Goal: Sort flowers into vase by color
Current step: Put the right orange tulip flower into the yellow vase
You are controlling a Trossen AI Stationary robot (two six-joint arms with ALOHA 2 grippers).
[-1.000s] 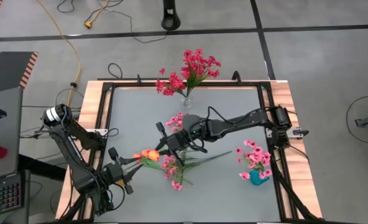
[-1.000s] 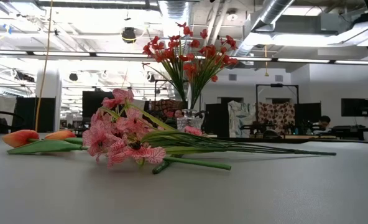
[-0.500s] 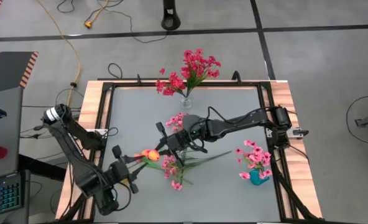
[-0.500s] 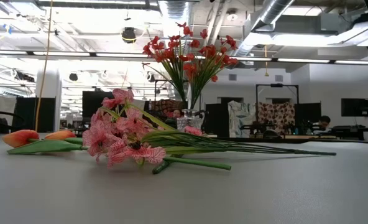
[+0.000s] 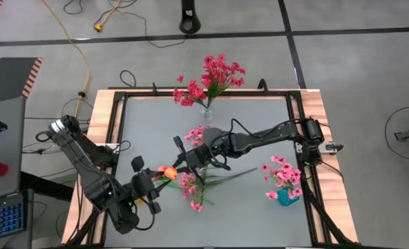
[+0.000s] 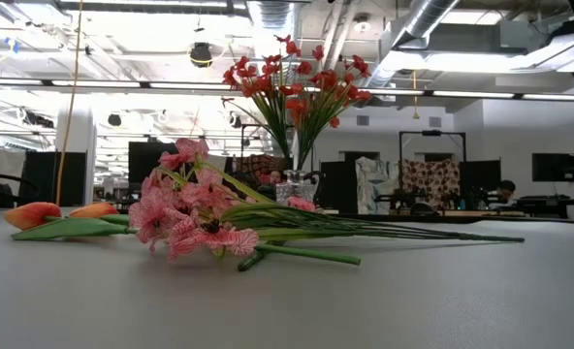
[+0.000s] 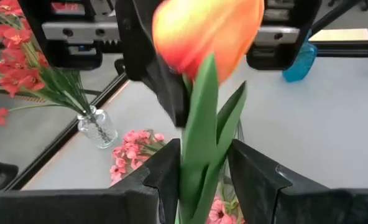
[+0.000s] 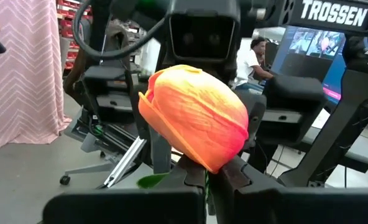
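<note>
Near the middle of the grey table (image 5: pixel 260 117), the left end effector (image 5: pixel 151 187) and the right end effector (image 5: pixel 179 164) face each other over a single orange tulip-like bud on a green stem (image 5: pixel 167 171). In the left wrist view that bud (image 7: pixel 206 34) fills the foreground, its leafy stem running down between the left arm's two dark fingers (image 7: pixel 165 171), which stand partly apart on either side of it; whether they press the stem I cannot tell. In the right wrist view the right end effector (image 8: pixel 207 180) is pressed together on the stem just under the orange bud (image 8: pixel 196 115).

Loose light-pink flower sprays (image 5: pixel 191 188) lie on the table just beside the tulip. A clear glass vase of deep magenta-red flowers (image 5: pixel 208 79) stands at the far edge, and a small teal vase holding pink flowers (image 5: pixel 284 181) stands on the right side, well apart from both end effectors.
</note>
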